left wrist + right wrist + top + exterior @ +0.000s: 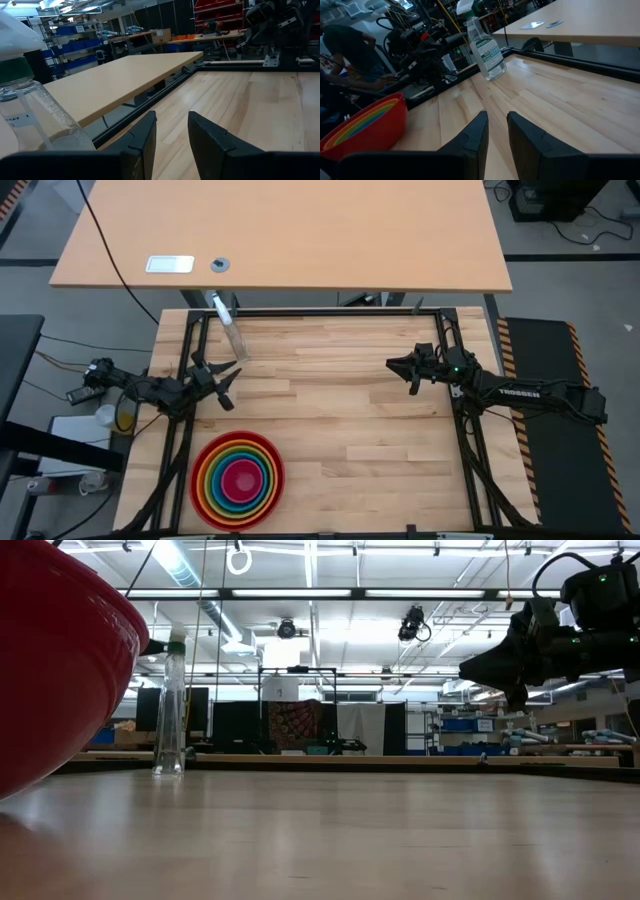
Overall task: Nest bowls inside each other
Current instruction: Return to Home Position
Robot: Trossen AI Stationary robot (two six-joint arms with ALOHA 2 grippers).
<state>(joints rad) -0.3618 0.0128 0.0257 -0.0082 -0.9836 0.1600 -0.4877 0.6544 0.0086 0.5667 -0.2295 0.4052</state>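
Red outer bowl (50,660) fills the low view's left edge, closest to the lens. From above it is the shell of the nested stack (238,478): coloured bowls ringed one inside another on the left part of the tabletop (340,420). It looks fully nested, and no loose bowl is visible anywhere. Left pincer (230,387) hovers near the stack but apart from it, fingers parted, holding nothing. Spray bottle (230,330) stands upright at the far edge, just beyond that pincer. Right pincer (403,372) hangs over the right side, well apart from the bowls, with a narrow gap between its fingers, also empty. Judgement: nesting is done and the arms are already parked. The next move calls for keeping both arms at rest.
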